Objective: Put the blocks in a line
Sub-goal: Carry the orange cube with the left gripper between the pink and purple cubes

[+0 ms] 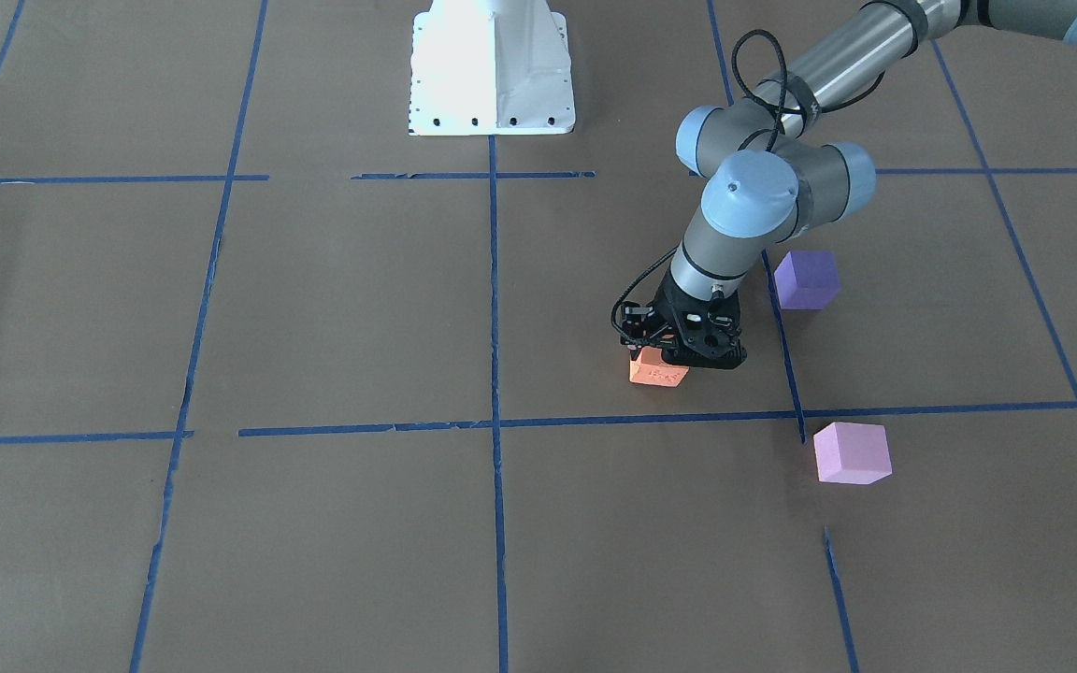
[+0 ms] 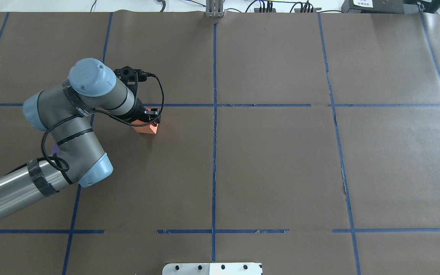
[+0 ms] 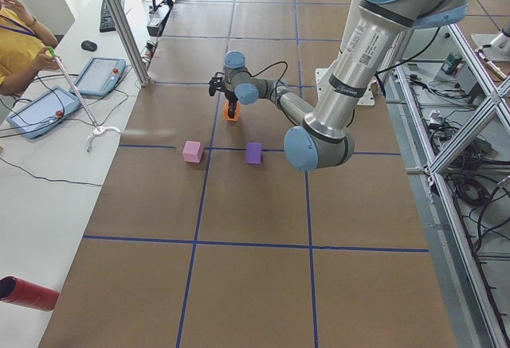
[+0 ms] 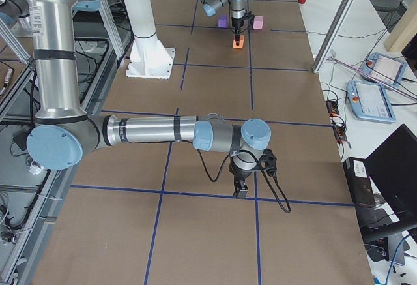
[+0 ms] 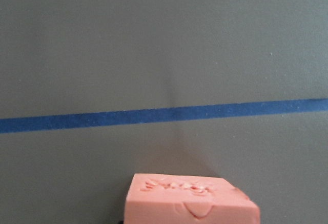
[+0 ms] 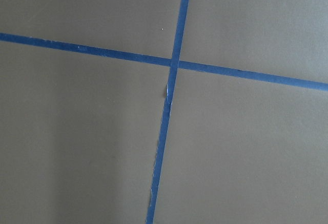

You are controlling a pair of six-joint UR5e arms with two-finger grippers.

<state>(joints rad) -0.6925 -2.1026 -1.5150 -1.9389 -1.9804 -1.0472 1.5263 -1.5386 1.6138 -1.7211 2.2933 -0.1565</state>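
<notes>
Orange foam cube (image 5: 192,201) pinched in left gripper (image 1: 665,355) jaws, low over the brown-papered worktop (image 1: 314,308). Front-facing view: dark violet foam cube (image 1: 806,279) at its 2 o'clock, pale pink foam cube (image 1: 852,452) at 4 o'clock, both apart. Right gripper (image 4: 241,188) jaws: can't tell.

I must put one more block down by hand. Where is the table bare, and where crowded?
Bare: the squares just on the robot's right of the central blue tape line; also the gap between the dark purple foam cube and the pale pink foam cube. Crowded: around the orange foam cube, with the left gripper on it.
</notes>
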